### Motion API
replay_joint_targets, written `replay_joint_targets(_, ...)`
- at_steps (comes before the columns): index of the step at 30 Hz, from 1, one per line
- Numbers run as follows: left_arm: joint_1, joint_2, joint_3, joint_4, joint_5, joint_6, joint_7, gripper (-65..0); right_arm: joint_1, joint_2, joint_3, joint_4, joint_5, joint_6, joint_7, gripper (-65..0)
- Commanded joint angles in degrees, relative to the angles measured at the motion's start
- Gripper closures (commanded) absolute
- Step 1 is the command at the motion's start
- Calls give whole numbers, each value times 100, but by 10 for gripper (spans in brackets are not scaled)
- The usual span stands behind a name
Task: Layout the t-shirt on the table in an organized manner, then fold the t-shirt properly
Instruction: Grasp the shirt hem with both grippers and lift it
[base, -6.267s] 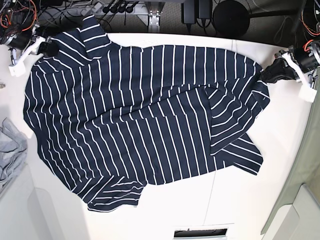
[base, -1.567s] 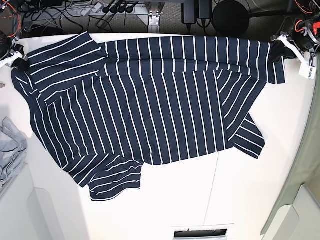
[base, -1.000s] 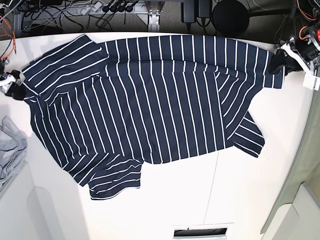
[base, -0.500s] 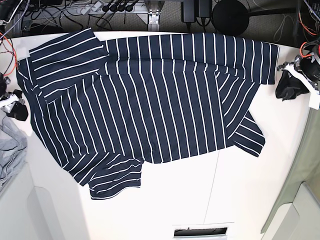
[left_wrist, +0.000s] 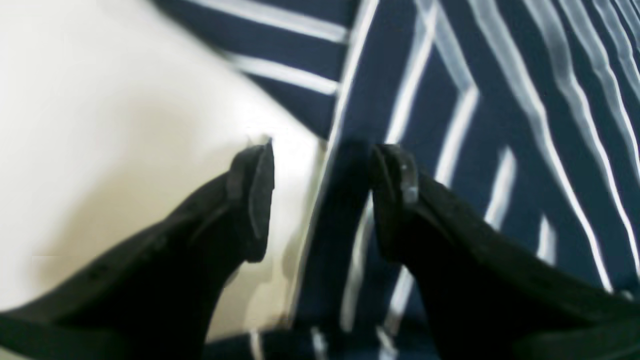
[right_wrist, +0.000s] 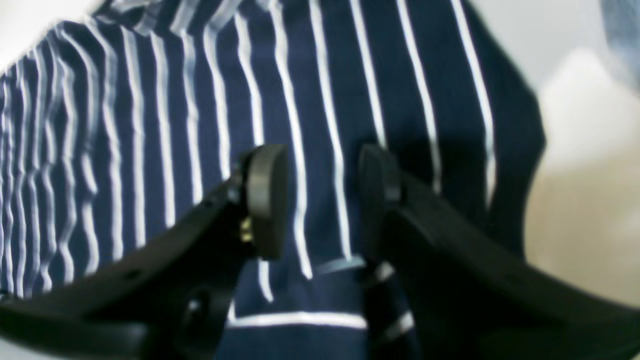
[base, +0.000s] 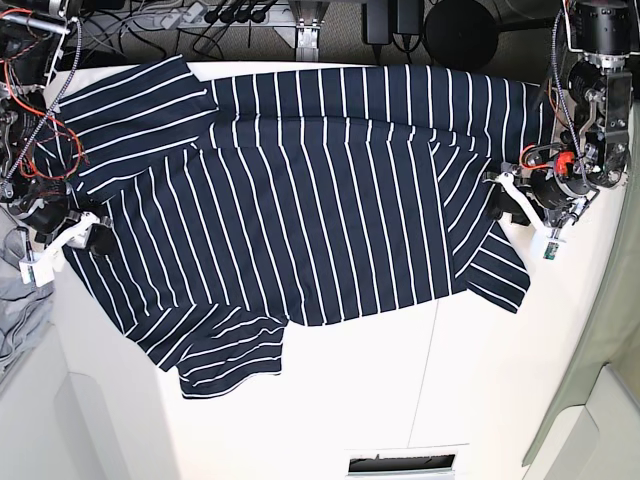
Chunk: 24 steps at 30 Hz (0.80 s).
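The t-shirt (base: 300, 200), dark navy with thin white stripes, lies spread across the white table (base: 400, 400), one sleeve at the far left and another folded at the front left. My left gripper (base: 505, 200) hovers open at the shirt's right edge. In the left wrist view it (left_wrist: 320, 165) straddles that edge, with one finger (left_wrist: 255, 190) over bare table (left_wrist: 100, 100) and the other over the t-shirt (left_wrist: 450, 75). My right gripper (base: 95, 235) stands at the shirt's left edge. In the right wrist view it (right_wrist: 322, 170) is open above the t-shirt (right_wrist: 350, 75), holding nothing.
A light-grey cloth (base: 20, 310) lies bunched at the table's left edge. Cables and a power strip (base: 230, 15) run behind the far edge, beside a dark round base (base: 460, 35). A thin seam (base: 425, 380) crosses the tabletop, and a slot (base: 400, 465) sits at the front edge.
Both grippers let go of the shirt's far corners and moved toward the front along its sides. The left jaws spread wider. The shirt now lies flat against the far edge.
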Motion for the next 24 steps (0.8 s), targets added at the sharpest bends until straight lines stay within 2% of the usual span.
replay_joint_targets(1, -203, -98, -42, -33, -76, 7, -2, -331, 127, 92, 22, 61, 114, 24, 142, -244)
replay_joint_targets(3, -323, -96, -39, -133, -227, -144, 376, -331, 122, 92, 22, 7, 111, 24, 140, -244)
replay_joint_targets(6, -304, -96, -39, -127, -588, -765, 660, -331, 105, 92, 22, -44, 116, 24, 140, -244)
replay_joint_targets(12, -151, -96, -39, -127, -752, -940, 824, -317, 92, 92, 22, -44, 140, 24, 181, -244)
replay_joint_targets(14, -153, -98, -39, -127, -752, -944, 822, -216, 92, 92, 22, -44, 179, 22, 256, -232)
replay_joint_targets(15, -157, -101, -39, -127, -752, -942, 815, -141, 92, 92, 22, -44, 177, 22, 278, -190)
replay_joint_targets(17, -190, -122, -39, -127, -752, -944, 815, 0, 94, 92, 22, -44, 175, 22, 286, -49)
replay_joint_targets(18, -203, -155, -46, -127, -752, -942, 813, 0, 94, 92, 22, -44, 168, 22, 286, 0)
replay_joint_targets(24, -203, -625, -52, -120, -916, -916, 841, 0, 92, 120, 24, -48, -339, 22, 286, 0)
